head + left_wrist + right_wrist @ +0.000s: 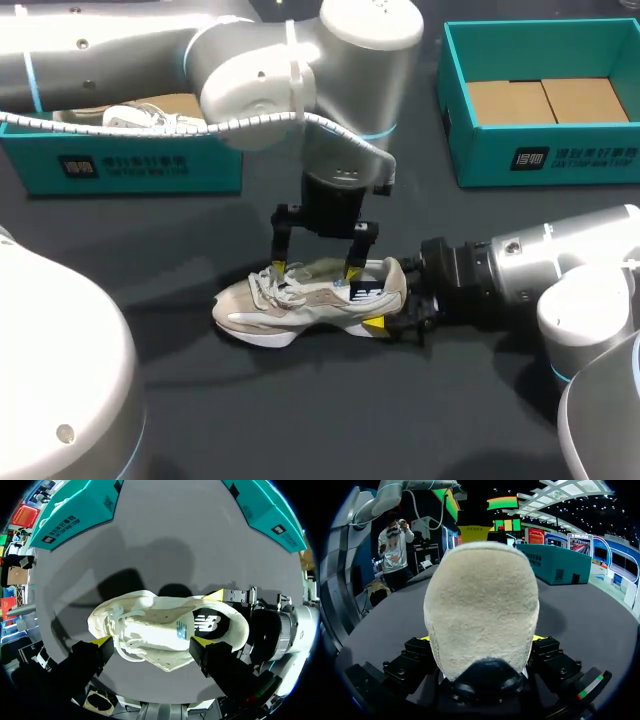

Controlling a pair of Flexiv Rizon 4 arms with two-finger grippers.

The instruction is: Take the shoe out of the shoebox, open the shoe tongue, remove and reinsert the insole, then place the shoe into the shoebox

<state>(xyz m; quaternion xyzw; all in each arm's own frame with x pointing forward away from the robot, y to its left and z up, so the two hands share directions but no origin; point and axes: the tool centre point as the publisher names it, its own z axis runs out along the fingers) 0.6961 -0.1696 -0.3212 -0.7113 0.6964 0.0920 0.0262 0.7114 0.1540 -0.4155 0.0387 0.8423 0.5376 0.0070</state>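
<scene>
We'd call the shoe point(300, 302) light and soft-sided; right pincer point(481, 639) pinches its firmer heel point(480, 600), left pincer point(151, 641) spread over the floppy tongue point(157, 627).

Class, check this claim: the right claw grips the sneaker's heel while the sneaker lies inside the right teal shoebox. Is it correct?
No. The right claw does grip the heel of the sneaker, but the sneaker lies on the black table, outside the right shoebox, as the head view shows.

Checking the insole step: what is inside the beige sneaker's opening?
Inside the beige suede sneaker lies a black insole with white logo; its front part is hidden beneath the beige tongue.
</scene>
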